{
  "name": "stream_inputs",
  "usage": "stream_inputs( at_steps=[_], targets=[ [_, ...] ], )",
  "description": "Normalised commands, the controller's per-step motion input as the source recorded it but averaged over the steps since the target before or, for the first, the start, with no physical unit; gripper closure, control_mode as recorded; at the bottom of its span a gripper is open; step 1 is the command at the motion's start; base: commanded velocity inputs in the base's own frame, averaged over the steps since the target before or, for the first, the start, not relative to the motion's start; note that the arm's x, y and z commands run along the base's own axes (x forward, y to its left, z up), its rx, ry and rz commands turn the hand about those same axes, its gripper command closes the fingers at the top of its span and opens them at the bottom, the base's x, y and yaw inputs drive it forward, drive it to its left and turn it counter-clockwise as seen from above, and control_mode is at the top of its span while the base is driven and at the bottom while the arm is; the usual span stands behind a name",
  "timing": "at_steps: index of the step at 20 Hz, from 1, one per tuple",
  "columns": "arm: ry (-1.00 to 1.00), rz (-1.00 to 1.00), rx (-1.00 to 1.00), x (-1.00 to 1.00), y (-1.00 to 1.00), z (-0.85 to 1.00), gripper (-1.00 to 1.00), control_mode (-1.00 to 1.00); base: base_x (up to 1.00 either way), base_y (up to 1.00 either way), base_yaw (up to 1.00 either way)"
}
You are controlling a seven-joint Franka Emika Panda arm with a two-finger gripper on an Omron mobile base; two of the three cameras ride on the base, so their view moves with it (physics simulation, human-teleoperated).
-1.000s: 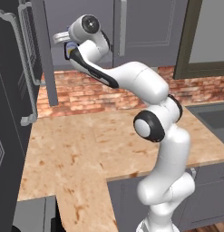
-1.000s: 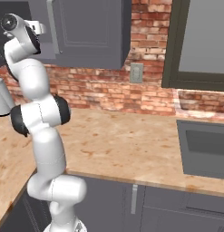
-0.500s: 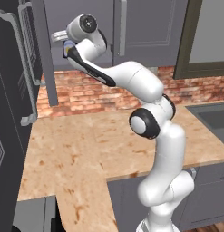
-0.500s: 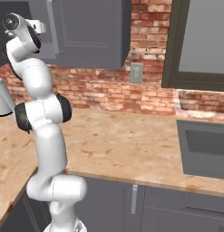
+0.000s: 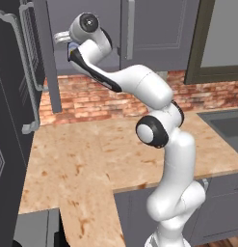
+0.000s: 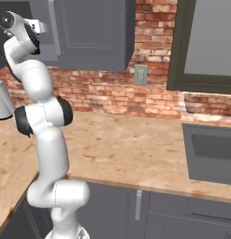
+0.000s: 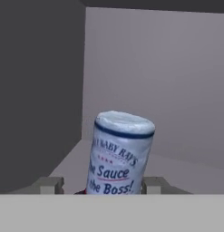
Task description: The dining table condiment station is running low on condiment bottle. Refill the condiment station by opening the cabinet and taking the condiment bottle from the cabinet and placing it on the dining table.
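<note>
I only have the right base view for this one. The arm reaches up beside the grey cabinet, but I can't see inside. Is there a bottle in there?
Observer: Yes. The hand view shows a bottle standing on the shelf, leaning slightly.
Operator: Is the end effector on it?
Observer: The end effector straddles it, with a gap beside one fingertip; it looks open.
Operator: And the door?
Observer: In the left base view the door is swung open, nearly edge-on.
</note>
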Motion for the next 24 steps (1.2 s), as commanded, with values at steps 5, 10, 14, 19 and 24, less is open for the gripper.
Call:
stream_inputs(
  at_steps=[5, 10, 14, 19, 24],
  targets=[
    [0.00, -0.09, -0.01, -0.23, 0.00, -0.10, 1.00, -1.00, 0.00, 0.00, 0.00],
    [0.00, -0.09, 0.00, -0.42, -0.19, 0.00, 1.00, -1.00, 0.00, 0.00, 0.00],
    [0.00, -0.03, 0.00, -0.61, -0.55, 0.00, 1.00, -1.00, 0.00, 0.00, 0.00],
    [0.00, 0.00, 0.00, -0.74, -0.60, 0.00, 1.00, -1.00, 0.00, 0.00, 0.00],
    [0.00, 0.02, 0.00, -0.98, -0.45, -0.06, 1.00, -1.00, 0.00, 0.00, 0.00]
  ],
)
